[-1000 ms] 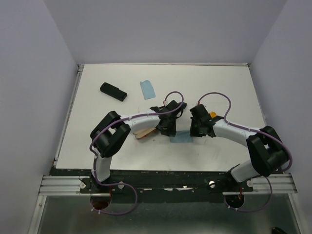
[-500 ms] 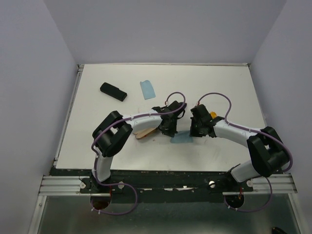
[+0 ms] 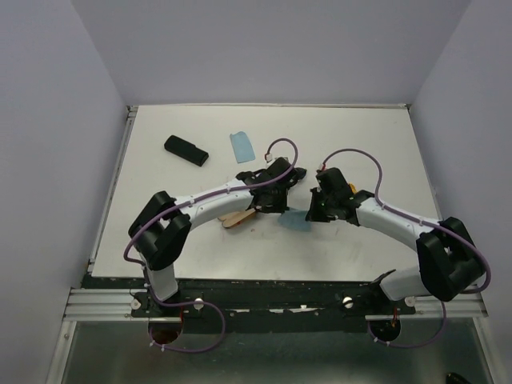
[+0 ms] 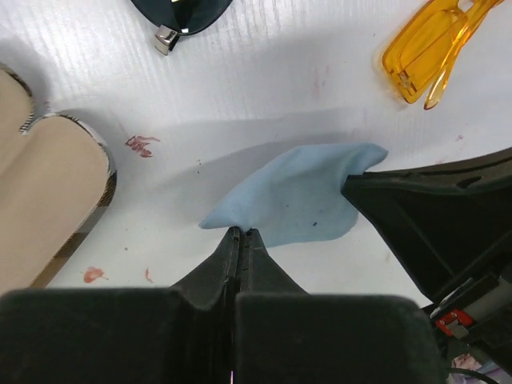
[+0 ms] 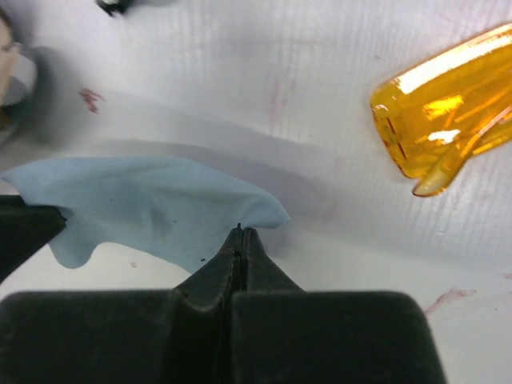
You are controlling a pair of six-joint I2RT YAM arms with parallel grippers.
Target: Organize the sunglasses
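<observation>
- Pinching the blue cloth (image 4: 292,200) at opposite corners with left gripper (image 4: 240,234) and right gripper (image 5: 240,232); both clamped tight on fabric, no gap between the fingers.
- Holding neither pair of glasses; both bare on the table (image 4: 280,88), apart from the cloth.
- Orange sunglasses (image 4: 436,44): folded, just beyond the right gripper. Long axis diagonal in the left wrist view, low-left to up-right, far end cut by the frame edge.
- Black sunglasses (image 4: 180,12): only a lens edge and hinge visible at the top of the left wrist view. Can't tell axis or heading.
- Plaid case (image 4: 48,200) open, left of the cloth.
- Risk 1: thin corner bites only. Likely to lose one corner if pulled apart or lifted unevenly.
- Risk 2: wrists close together. Possible finger clash if brought inward to fold.
- Risk 3: orange pair near the right wrist. Could get knocked or dragged by a sideways swing or by the hanging cloth.
- Risk 4: slack cloth middle could snag on the case rim if carried left.
</observation>
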